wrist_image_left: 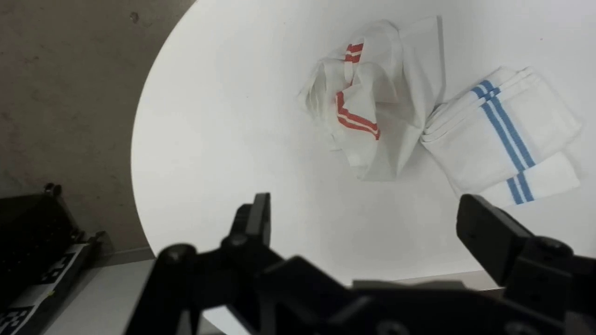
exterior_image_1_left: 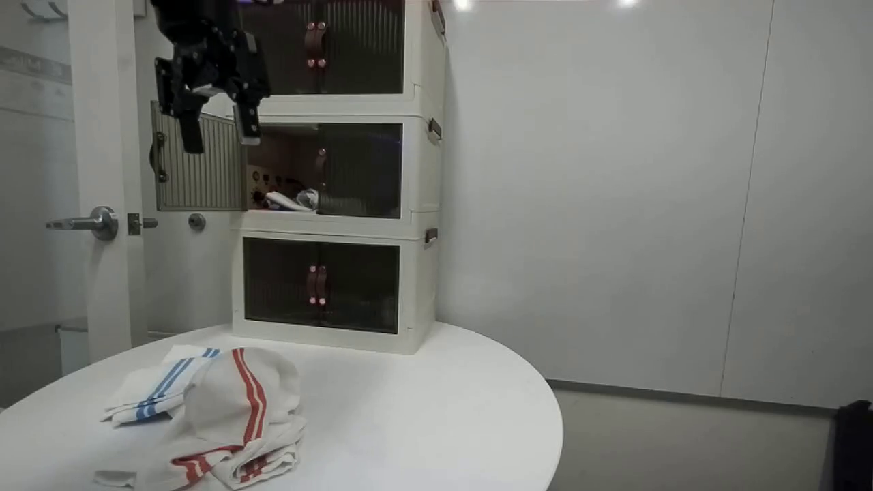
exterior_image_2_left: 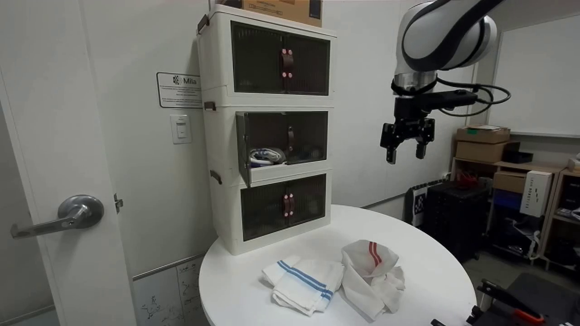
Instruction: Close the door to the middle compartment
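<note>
I have the gripper [exterior_image_2_left: 406, 158] spread, grasping nothing, presumably because closing wants a push, not a pinch. Well apart from the gripper, the door [exterior_image_1_left: 204, 170] juts outward, exposing one side of the middle compartment [exterior_image_1_left: 427, 174]. The cloths [wrist_image_left: 498, 139] lie below the gripper, probably too low to foul the swing.

Blue-striped cloth [exterior_image_2_left: 304, 284] lay folded on white table [exterior_image_2_left: 428, 260], red-striped cloth [wrist_image_left: 365, 102] crumpled beside it; cardboard box [exterior_image_2_left: 282, 12] sat on top cabinet [exterior_image_2_left: 260, 61]; Mila sign [exterior_image_2_left: 180, 90] hung above light switch [exterior_image_2_left: 181, 129]
</note>
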